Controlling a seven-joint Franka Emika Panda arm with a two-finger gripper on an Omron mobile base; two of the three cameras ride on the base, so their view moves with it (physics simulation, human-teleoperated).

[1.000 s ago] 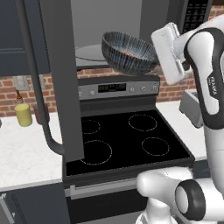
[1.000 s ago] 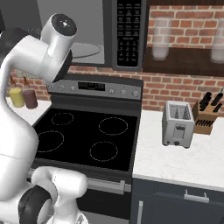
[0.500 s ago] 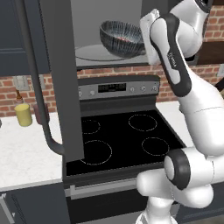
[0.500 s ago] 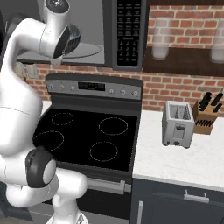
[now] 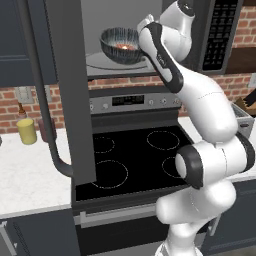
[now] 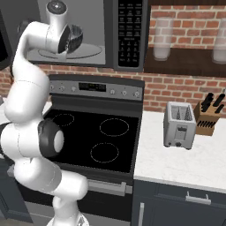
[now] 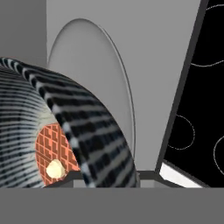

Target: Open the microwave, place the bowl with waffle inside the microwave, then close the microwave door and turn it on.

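A black glass-top stove [image 5: 131, 160] with four ring burners sits between white worktop [image 6: 185, 163] sections. A silver toaster [image 6: 178, 126] stands just beside a knife block [image 6: 211, 115]. A yellow jar [image 5: 26, 131] stands against the brick wall [image 6: 176, 90].

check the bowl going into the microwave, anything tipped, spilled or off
Nothing stands out. The bowl hangs inside the open microwave above the turntable, and the waffle lies inside it, nothing spilled. The microwave door is swung wide open.
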